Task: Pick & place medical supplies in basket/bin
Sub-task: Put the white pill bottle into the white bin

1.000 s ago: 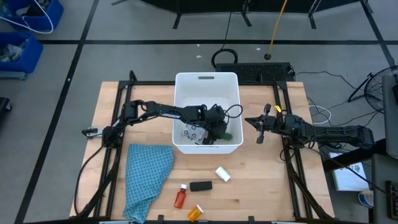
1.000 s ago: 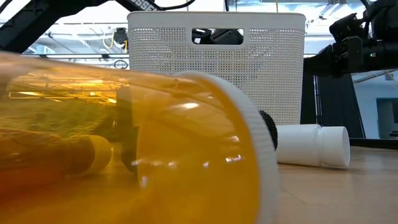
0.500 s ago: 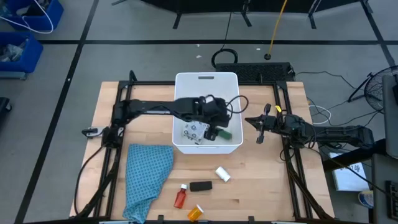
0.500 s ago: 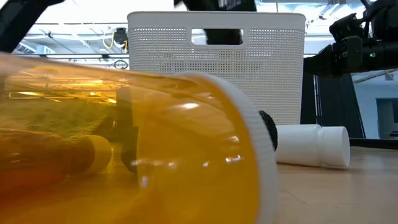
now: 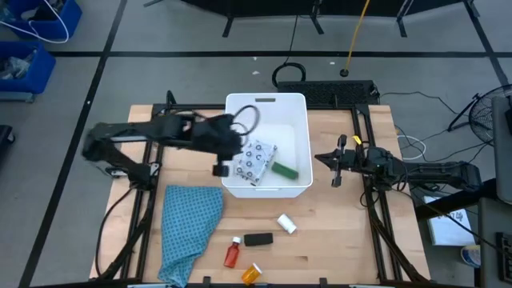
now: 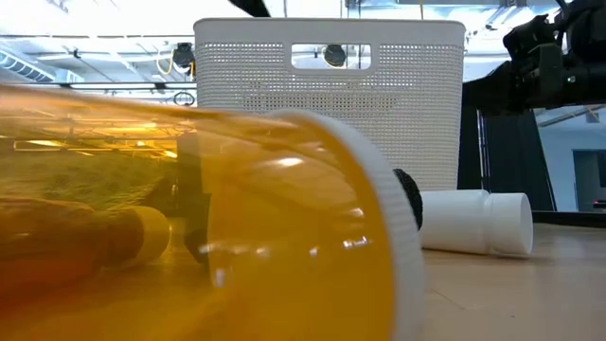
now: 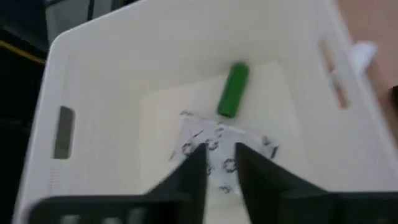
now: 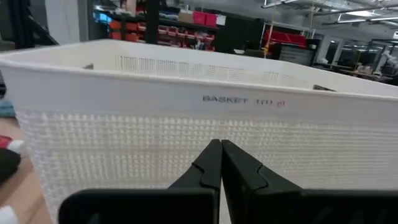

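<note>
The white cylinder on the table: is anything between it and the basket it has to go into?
Nothing visible lies between them. The white cylinder rests on bare wood just in front of the basket. Only the basket's own tall near wall has to be cleared. The black block lies on its far side.

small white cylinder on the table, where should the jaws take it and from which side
Probably from straight above, across the middle of its round body. The small white cylinder lies on its side on the table, diagonal in the high view, so turn the jaws square to its long axis. The black block sits close by but apart, leaving room. The right gripper looks nearest.
</note>
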Controlling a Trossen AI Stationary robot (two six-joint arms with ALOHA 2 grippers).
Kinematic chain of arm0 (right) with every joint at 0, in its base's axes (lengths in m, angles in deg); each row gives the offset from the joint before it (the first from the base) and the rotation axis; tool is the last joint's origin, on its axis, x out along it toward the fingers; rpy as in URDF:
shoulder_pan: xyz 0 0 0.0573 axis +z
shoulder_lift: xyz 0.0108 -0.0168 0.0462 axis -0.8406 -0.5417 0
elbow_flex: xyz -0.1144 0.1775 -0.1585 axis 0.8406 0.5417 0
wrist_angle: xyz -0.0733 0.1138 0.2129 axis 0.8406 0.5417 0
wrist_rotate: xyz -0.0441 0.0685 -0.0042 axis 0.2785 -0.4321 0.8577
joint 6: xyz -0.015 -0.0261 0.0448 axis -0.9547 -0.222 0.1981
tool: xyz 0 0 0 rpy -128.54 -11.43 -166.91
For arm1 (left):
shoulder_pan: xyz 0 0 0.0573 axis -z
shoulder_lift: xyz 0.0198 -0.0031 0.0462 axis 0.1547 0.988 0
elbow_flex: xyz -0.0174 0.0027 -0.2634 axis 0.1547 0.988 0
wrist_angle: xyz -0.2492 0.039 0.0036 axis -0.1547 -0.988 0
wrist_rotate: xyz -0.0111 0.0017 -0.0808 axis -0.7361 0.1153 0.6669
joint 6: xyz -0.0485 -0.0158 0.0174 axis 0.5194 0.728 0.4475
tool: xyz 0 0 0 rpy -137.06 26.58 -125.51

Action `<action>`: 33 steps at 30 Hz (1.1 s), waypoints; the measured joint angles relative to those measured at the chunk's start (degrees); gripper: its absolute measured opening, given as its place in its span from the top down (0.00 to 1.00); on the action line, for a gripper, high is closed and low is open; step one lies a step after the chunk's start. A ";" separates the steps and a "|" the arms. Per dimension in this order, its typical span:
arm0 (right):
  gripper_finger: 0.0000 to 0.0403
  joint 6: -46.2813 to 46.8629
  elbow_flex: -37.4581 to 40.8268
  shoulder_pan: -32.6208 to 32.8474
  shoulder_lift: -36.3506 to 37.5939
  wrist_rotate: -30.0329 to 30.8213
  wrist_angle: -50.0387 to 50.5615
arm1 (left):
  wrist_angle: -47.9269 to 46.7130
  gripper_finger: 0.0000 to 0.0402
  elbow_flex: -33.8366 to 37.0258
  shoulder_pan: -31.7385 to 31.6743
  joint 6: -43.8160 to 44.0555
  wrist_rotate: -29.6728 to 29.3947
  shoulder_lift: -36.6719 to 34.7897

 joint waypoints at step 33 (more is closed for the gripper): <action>1.00 6.64 -2.22 0.37 0.02 -6.92 -3.66 | 89.29 0.99 91.24 0.20 14.21 0.20 -49.32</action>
